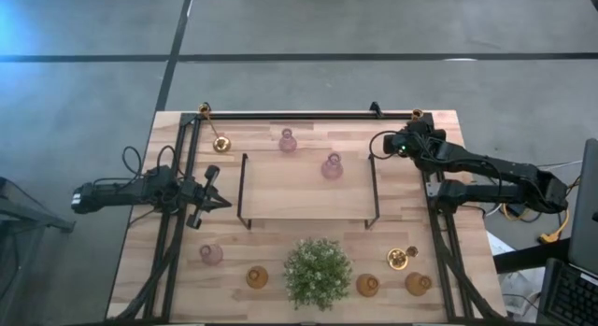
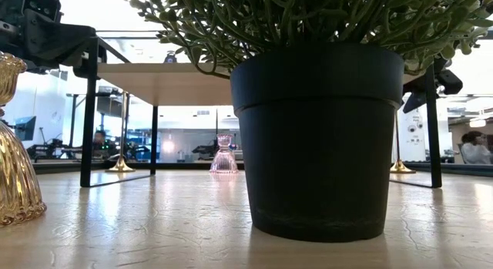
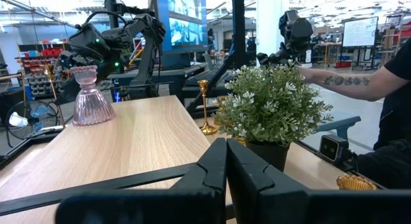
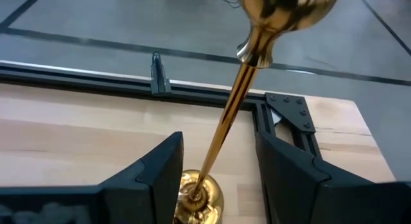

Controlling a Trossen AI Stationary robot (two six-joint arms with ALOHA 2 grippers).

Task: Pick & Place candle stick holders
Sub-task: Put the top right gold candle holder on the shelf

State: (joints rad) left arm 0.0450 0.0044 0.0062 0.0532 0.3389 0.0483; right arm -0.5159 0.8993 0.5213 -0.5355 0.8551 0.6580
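A slim brass candle stick holder (image 4: 226,131) stands on its round base (image 4: 200,197) at the table's far right corner (image 1: 416,114). My right gripper (image 4: 218,147) is open and slants down over it, one finger on either side of the stick and apart from it. My left gripper (image 1: 207,191) waits shut and level at the table's left. One pink holder (image 1: 332,165) stands on the raised shelf (image 1: 280,191) and another (image 1: 288,141) behind it. Brass (image 1: 402,259), amber (image 1: 418,284) and pink (image 1: 211,254) holders stand along the near edge.
A bushy green plant (image 1: 318,273) in a black pot (image 2: 316,138) stands at the near middle. A black rail (image 4: 96,73) runs along the far edge, with a corner bracket (image 4: 289,112) beside the stick. A person's arm (image 3: 359,76) reaches in beyond the table.
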